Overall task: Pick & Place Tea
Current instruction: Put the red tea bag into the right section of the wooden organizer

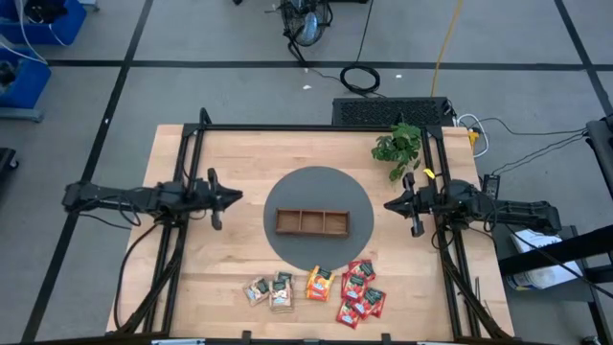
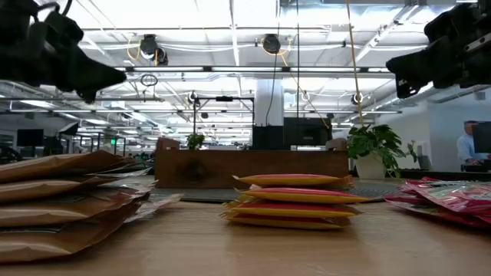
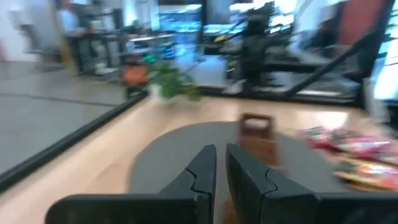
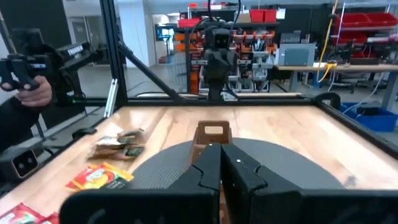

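Seemed to be at the opening step, with nothing yet picked and every sachet lying loose on the surface [image 1: 230,163]. On the left, left pincer [image 1: 236,196] hung raised above the wood, tips nearly together with a narrow slit between them, pinching nothing and touching nothing. Ahead of it and slightly toward the near edge sat the wooden tray [image 1: 312,222] on the grey round mat [image 1: 316,187], all three compartments bare. Nearer the surface's front edge than either pincer lay the tea: tan-and-green sachets [image 1: 271,290] closest to the left pincer's side, orange sachets [image 1: 319,284] in the middle, red sachets [image 1: 359,290] toward the right pincer's side, each cluster piled loosely and apart from the tray. On the right, right pincer [image 1: 390,203] hung raised, facing the tray from the other side, tips pressed together and empty, with a potted plant [image 1: 397,147] beyond it at the far edge. Next move, judged from this, called for spreading one pincer, swinging it down toward the nearest cluster, and nipping a single flat sachet by an edge; thin overlapping packets might come up in pairs.
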Motion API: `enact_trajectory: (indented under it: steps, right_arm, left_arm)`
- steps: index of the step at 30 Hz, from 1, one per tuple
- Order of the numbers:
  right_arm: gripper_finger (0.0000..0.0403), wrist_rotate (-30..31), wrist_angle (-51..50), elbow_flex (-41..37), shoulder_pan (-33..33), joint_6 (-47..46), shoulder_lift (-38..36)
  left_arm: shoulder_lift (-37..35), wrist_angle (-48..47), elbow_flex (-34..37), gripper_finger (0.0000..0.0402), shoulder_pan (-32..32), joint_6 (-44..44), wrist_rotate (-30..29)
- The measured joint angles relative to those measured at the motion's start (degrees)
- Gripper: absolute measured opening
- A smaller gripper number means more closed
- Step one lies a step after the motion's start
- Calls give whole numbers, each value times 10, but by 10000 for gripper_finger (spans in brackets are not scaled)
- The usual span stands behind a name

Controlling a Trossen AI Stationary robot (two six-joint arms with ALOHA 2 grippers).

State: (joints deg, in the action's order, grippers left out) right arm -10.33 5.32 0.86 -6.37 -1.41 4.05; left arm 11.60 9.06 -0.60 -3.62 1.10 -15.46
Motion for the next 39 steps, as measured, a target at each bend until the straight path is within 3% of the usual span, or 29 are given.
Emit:
enact_trajectory:
  steps: [3, 6, 10, 15, 23, 27, 33, 39]
  right_arm:
    - [0, 0, 17, 0, 0, 22, 2]
    - [0, -3, 46, 7, 2, -7, 1]
    - [0, -35, -27, 40, 26, -41, 14]
    - [0, -45, -14, 47, 87, -86, 58]
    - [0, 38, 13, 91, 231, -163, 149]
    - [0, 121, -8, 170, 338, -162, 235]
    - [0, 306, -205, 330, 460, -268, 434]
    - [0, 311, -289, 442, 488, -406, 629]
  left_arm:
    - [23, 34, 0, 42, 0, -11, -14]
    - [60, 76, -8, 42, -3, -20, 38]
    - [149, 83, -57, 42, -27, -8, 69]
    - [348, 151, -132, 42, -73, -9, 65]
    - [678, 189, -359, 42, -108, -36, 65]
    - [813, 186, -466, 41, -114, -41, 64]
    - [959, 175, -594, 6, -146, -49, 117]
    - [1033, 103, -703, 5, -192, -75, 132]
